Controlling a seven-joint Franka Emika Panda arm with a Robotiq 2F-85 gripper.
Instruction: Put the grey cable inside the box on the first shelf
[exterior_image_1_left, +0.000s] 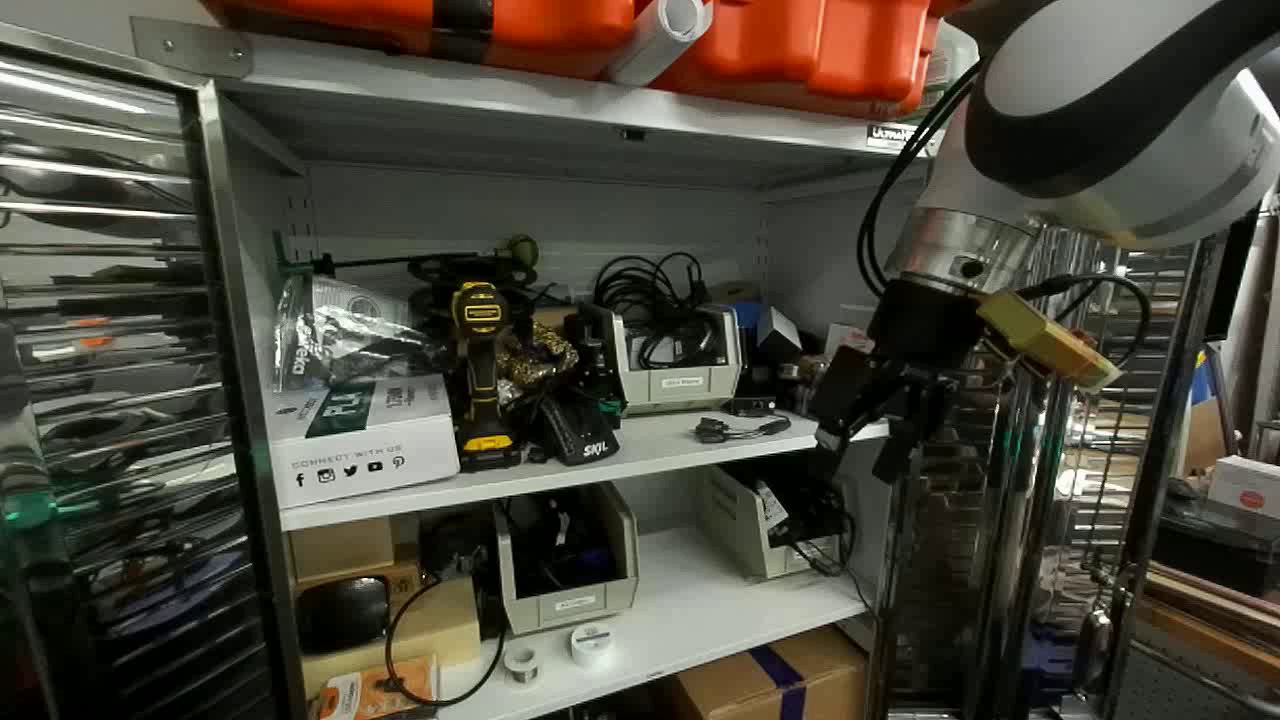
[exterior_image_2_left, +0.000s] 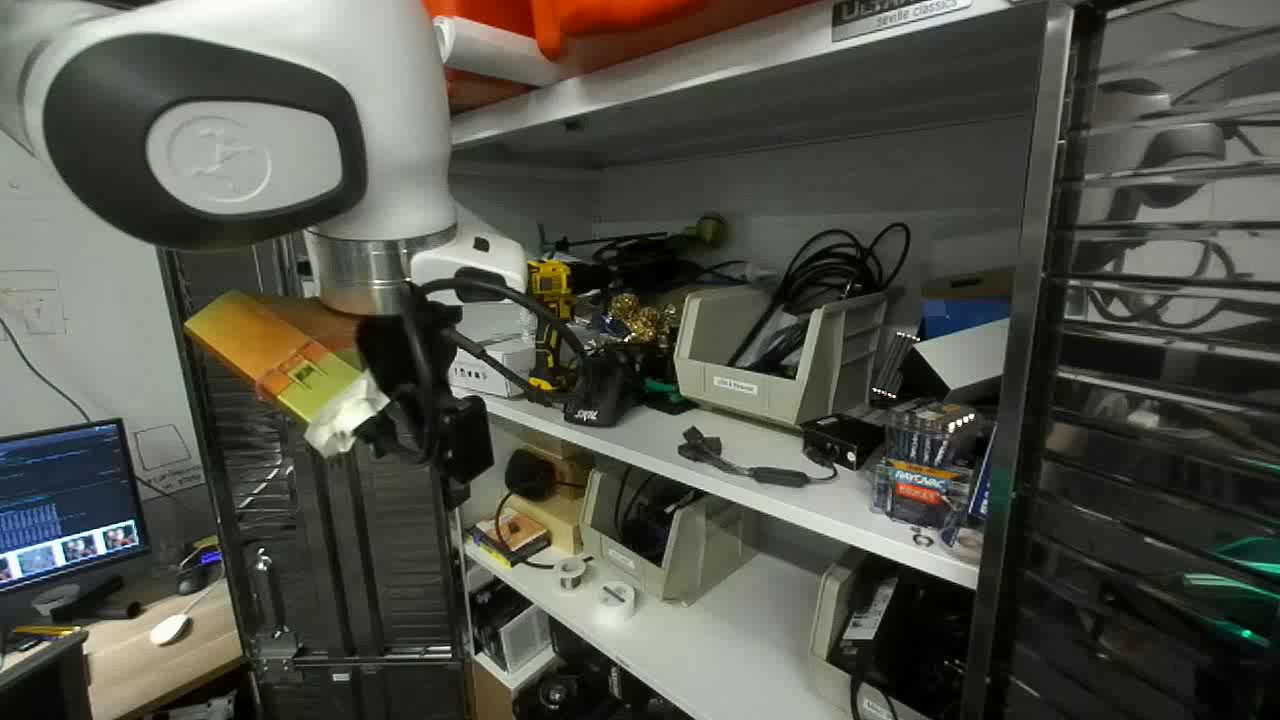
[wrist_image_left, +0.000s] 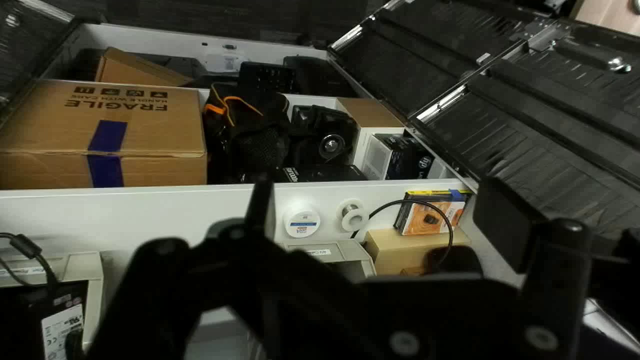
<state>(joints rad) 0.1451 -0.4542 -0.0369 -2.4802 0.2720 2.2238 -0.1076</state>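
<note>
The grey cable (exterior_image_1_left: 742, 430) lies loose on the first shelf (exterior_image_1_left: 640, 450), a white board; the cable (exterior_image_2_left: 745, 467) and shelf (exterior_image_2_left: 640, 442) show in both exterior views. The box (exterior_image_1_left: 668, 385) is a pale-grey open bin with a front label, standing behind the cable; it also shows in an exterior view (exterior_image_2_left: 738, 392) with black cables inside. My gripper (exterior_image_1_left: 858, 450) hangs in front of the shelf, apart from cable and box. In the wrist view the gripper (wrist_image_left: 382, 215) is open, with nothing between its fingers. Cable and box are out of the wrist view.
A yellow-black drill (exterior_image_1_left: 482, 370) and a white printed box (exterior_image_1_left: 365, 435) stand left of the box. A battery pack (exterior_image_2_left: 925, 475) and small black device (exterior_image_2_left: 843, 440) sit near the cable. Lower bins (exterior_image_1_left: 570, 605) and spools (wrist_image_left: 301, 220) stand below. Metal doors (exterior_image_1_left: 100, 400) flank the shelves.
</note>
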